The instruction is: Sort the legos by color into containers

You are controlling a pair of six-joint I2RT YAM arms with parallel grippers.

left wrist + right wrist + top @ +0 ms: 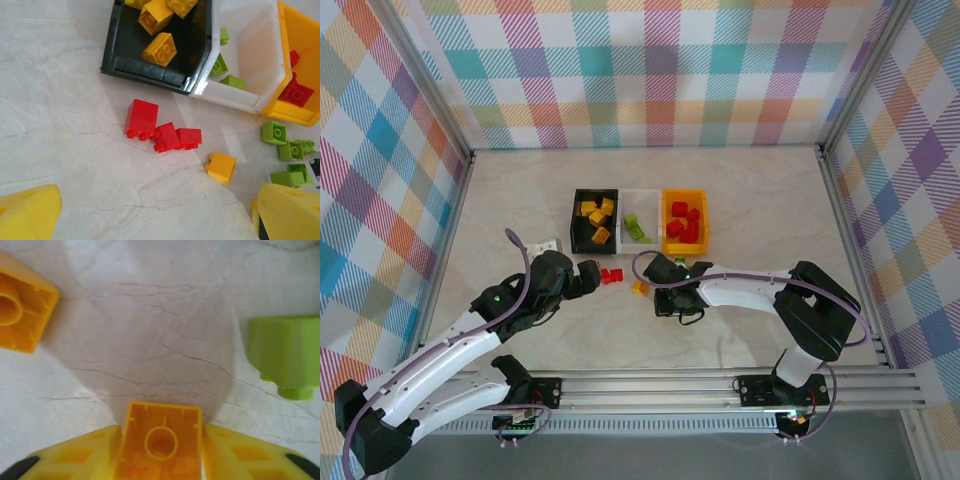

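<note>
The right gripper (161, 432) is pinching a yellow-orange lego (162, 460) close to the tabletop (150, 315), with a green lego (285, 352) lying nearby. The left gripper (155, 215), fingers spread and empty, is hovering over three red legos (141, 117) lying just before the black bin (145, 70), which is touching the white bin (250, 55).

The table (750, 200) is a pale marble-look top with thin crack lines all over. Three bins sit right up against each other in a row on it: a black bin (573, 222), a white bin (640, 192) and an orange bin (684, 193). Just in front of the black one, three red bricks (166, 136) huddle together, touching. A yellow-orange brick (221, 167) lies near them, and a few green bricks (274, 132) are scattered in front of the orange bin.
</note>
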